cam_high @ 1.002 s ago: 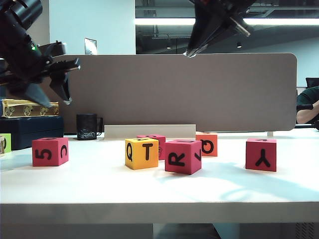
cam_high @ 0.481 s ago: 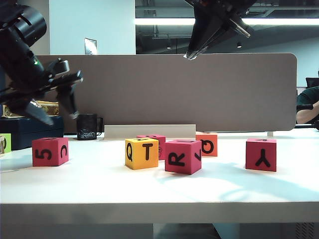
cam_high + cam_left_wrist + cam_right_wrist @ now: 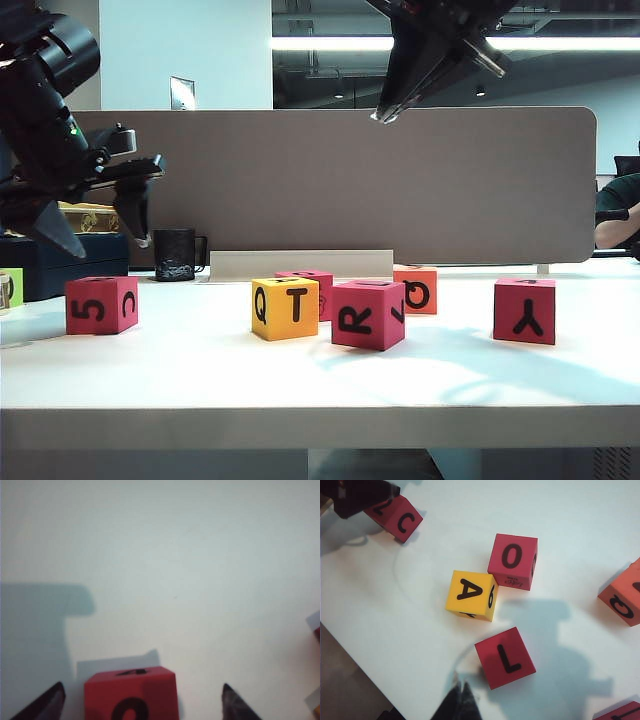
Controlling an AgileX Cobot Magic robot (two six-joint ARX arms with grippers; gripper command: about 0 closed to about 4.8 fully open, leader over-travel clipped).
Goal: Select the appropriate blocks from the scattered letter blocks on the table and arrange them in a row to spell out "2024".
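Left gripper (image 3: pixel 95 225) hangs with jaws spread above the pinkish-red matte cube marked "5" (image 3: pixel 101 304) at the white table's (image 3: pixel 320 385) left end.
The cube sits directly below, between its fingertips; right gripper (image 3: pixel 385 112), closed and empty, is high over the middle, much farther off.

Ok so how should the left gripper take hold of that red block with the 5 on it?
Come straight down from above. The left gripper hangs open over the red 5 block, which sits flat and apart from the other blocks. Probably best to close the fingers on two opposite upright faces; both sides look free.
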